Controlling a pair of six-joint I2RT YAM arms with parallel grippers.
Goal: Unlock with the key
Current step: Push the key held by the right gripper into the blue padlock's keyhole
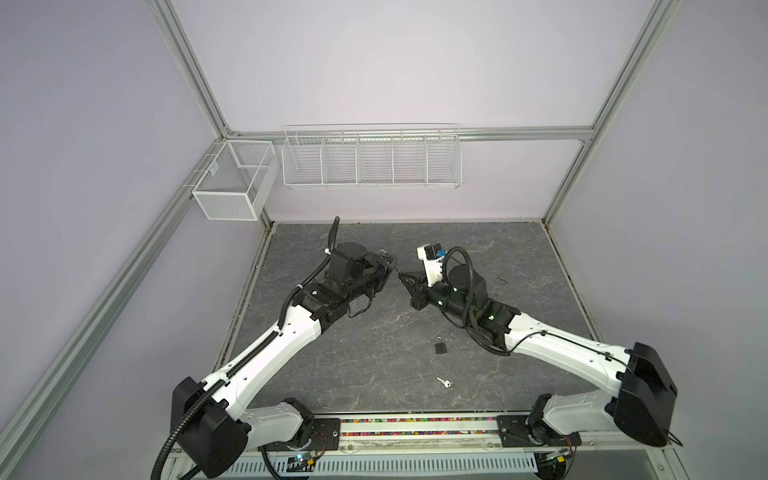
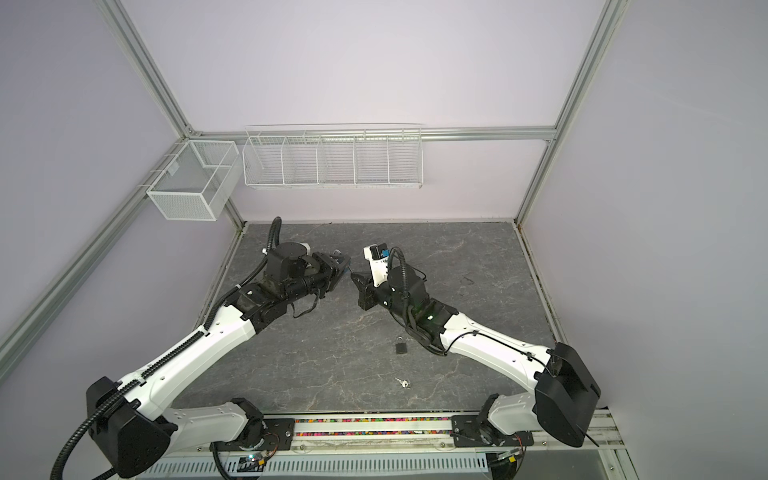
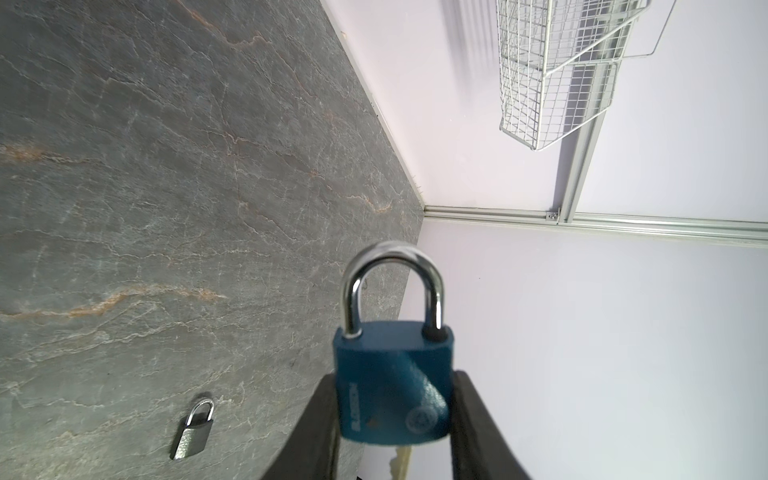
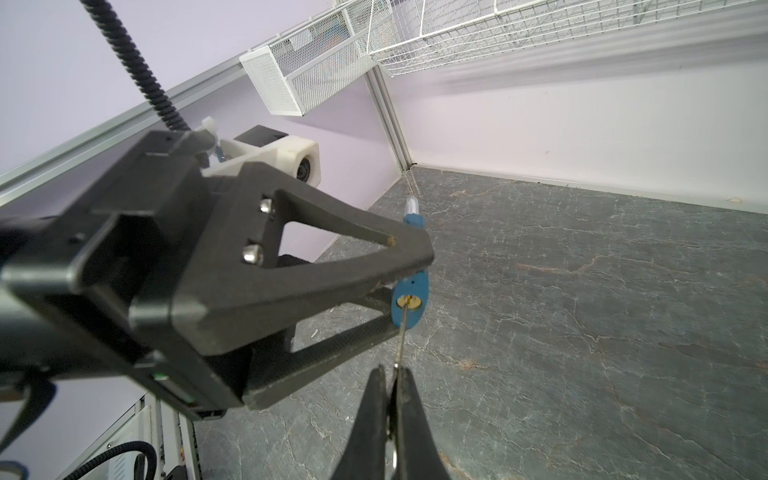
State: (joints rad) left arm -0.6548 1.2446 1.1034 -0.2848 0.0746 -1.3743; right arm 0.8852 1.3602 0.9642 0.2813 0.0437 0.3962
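Observation:
My left gripper [image 3: 394, 376] is shut on a blue padlock [image 3: 392, 382], one finger on each side of its body, held above the table. The steel shackle [image 3: 392, 266] has both legs seated in the body. My right gripper [image 4: 392, 368] is shut on the key [image 4: 401, 332]. The thin blade runs straight into the brass keyhole [image 4: 409, 300] in the bottom of the padlock [image 4: 411, 284]. In both top views the left gripper [image 1: 390, 266] [image 2: 344, 266] and the right gripper [image 1: 402, 279] [image 2: 354, 279] meet tip to tip over the middle of the table.
A small grey padlock [image 1: 440, 345] [image 2: 400, 345] [image 3: 195, 432] lies on the stone-patterned table, in front of the right arm. A spare silver key [image 1: 444, 382] [image 2: 402, 382] lies nearer the front edge. A wire rack [image 1: 372, 158] and a mesh basket [image 1: 235, 178] hang on the walls.

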